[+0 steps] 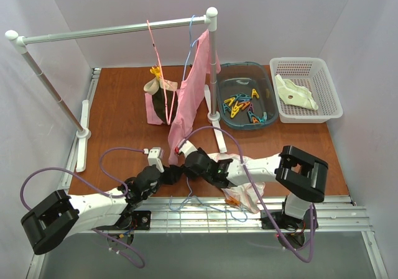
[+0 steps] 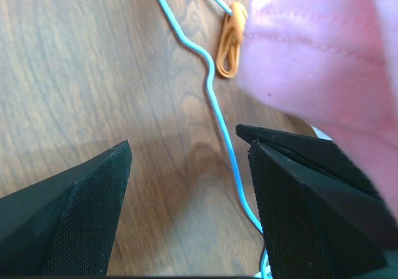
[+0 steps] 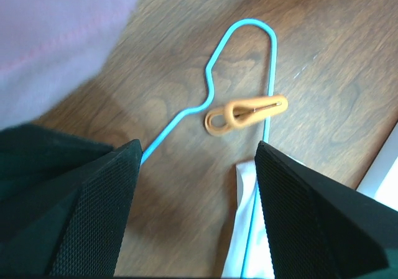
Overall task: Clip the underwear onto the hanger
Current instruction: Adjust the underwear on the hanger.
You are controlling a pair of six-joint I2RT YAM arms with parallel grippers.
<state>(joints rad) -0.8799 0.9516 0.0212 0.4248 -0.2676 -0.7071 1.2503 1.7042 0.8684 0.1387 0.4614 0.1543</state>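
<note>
The light-blue wire hanger (image 1: 205, 205) lies flat on the wooden table by the front edge. An orange clothespin (image 3: 245, 114) is on the hanger's bottom bar near one end. The pale underwear (image 3: 249, 229) lies under the wire, and the top view shows it bunched at the front right (image 1: 249, 189). My right gripper (image 3: 196, 210) hovers open over the hanger's bottom bar, with nothing between its fingers. My left gripper (image 2: 189, 210) is open too, and the hanger wire (image 2: 214, 99) runs close by its right finger (image 2: 292, 217).
A pink garment (image 1: 196, 86) hangs from the rail (image 1: 118, 30) just behind both grippers, next to a pink hanger (image 1: 155, 55) carrying dark and cream garments (image 1: 163, 96). A bin of clothespins (image 1: 245, 102) and a white basket (image 1: 333, 99) stand at the back right.
</note>
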